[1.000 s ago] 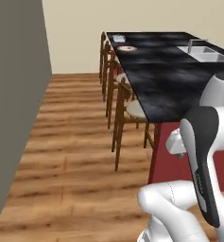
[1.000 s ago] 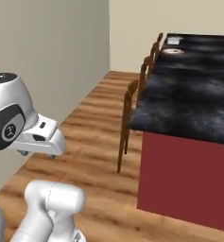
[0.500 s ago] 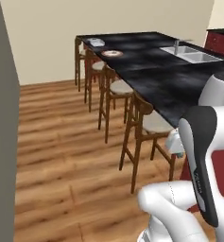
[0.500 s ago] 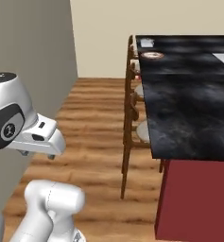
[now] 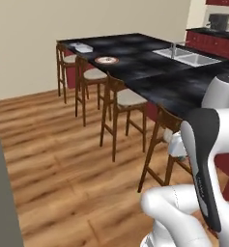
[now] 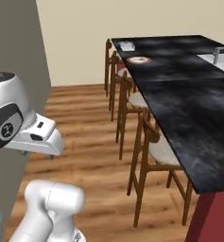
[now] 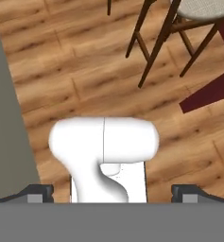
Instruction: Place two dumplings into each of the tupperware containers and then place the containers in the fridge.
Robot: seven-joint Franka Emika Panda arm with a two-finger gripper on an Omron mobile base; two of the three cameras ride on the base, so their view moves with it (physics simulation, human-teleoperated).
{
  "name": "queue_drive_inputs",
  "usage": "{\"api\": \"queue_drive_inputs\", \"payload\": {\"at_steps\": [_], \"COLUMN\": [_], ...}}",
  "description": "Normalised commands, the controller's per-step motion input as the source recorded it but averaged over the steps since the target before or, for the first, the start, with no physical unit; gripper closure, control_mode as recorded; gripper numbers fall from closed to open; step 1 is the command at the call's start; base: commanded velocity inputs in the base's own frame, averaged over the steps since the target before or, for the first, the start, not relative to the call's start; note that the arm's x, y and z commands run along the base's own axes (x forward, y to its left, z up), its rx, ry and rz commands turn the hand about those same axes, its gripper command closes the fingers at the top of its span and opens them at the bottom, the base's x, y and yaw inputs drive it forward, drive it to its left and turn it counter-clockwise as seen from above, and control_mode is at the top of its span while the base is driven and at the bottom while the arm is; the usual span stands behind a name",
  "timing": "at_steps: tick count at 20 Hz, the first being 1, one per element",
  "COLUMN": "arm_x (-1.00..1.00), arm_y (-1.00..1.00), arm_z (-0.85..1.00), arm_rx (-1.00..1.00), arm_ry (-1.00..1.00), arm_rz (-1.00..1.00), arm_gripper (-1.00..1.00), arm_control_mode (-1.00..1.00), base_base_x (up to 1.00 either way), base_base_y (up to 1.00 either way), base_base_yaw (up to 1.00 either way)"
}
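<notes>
The gripper (image 7: 113,191) stands spread wide and empty above the wooden floor (image 7: 85,85). A shallow white rectangular plastic container (image 5: 81,47) and a round red-rimmed plate (image 5: 107,60) sit at the black tabletop's (image 5: 154,72) far end, upper middle. No writing is legible anywhere.

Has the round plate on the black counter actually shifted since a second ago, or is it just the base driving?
No. The plate sits at the same spot on the counter, just in front of the white tray. The whole scene shifted together, so the camera moved.
</notes>
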Motion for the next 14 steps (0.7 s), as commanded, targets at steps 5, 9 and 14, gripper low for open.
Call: {"api": "queue_drive_inputs", "payload": {"at_steps": [5,9,14], "arm_x": [0.0,0.0,0.0], "arm_y": [0.0,0.0,0.0], "arm_z": [0.0,0.0,0.0], "arm_rx": [0.0,0.0,0.0], "arm_ry": [0.0,0.0,0.0], "arm_rz": [0.0,0.0,0.0], "arm_gripper": [-1.0,-1.0,-1.0], "arm_control_mode": [1.0,1.0,1.0], "base_base_x": [1.0,1.0,1.0], "base_base_y": [0.56,0.87,0.81], "base_base_yaw": [-0.02,0.0,0.0]}}
